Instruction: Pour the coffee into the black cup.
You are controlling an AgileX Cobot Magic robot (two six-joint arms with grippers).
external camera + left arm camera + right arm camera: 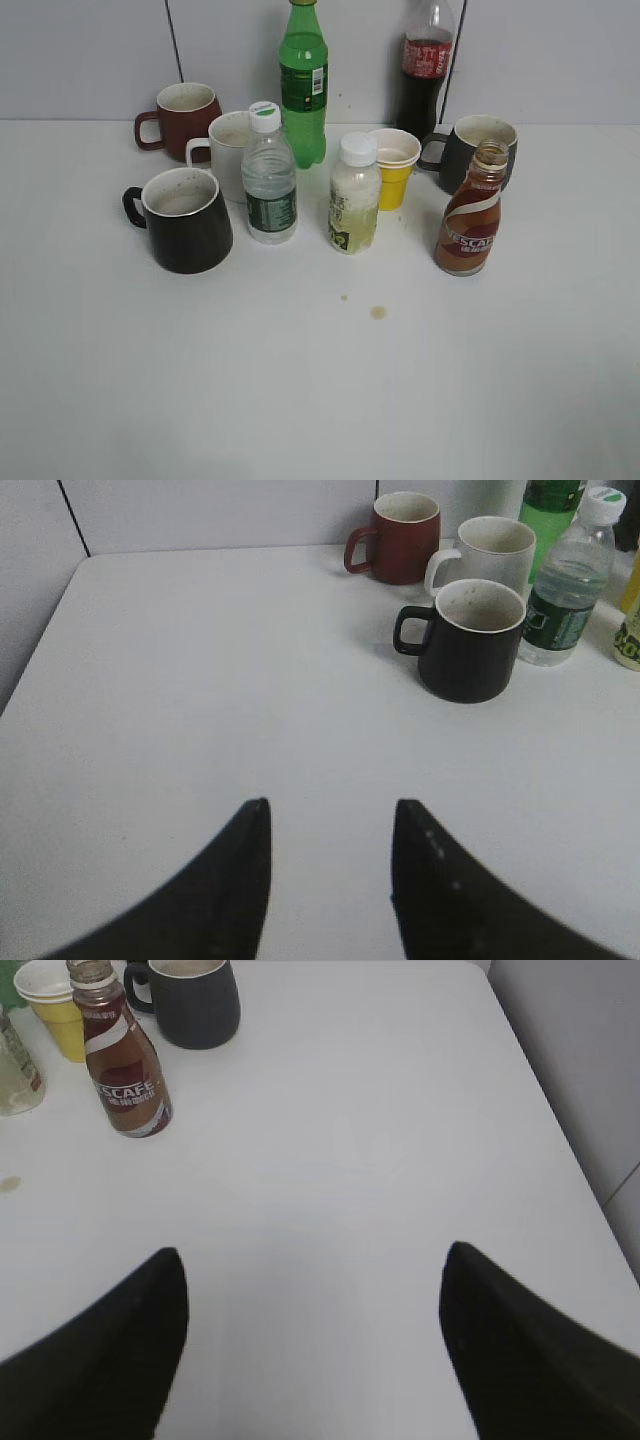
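The coffee, a brown Nescafe bottle with a white swoosh and no cap, stands upright at the right of the table; it also shows in the right wrist view. The black cup stands at the left, handle to the left, and shows in the left wrist view. My left gripper is open and empty, well short of the black cup. My right gripper is wide open and empty, well short of the bottle. Neither gripper shows in the exterior view.
A maroon mug, a white mug, a clear water bottle, a green bottle, a pale juice bottle, a yellow paper cup, a cola bottle and a dark grey mug stand around. A small stain marks the table.
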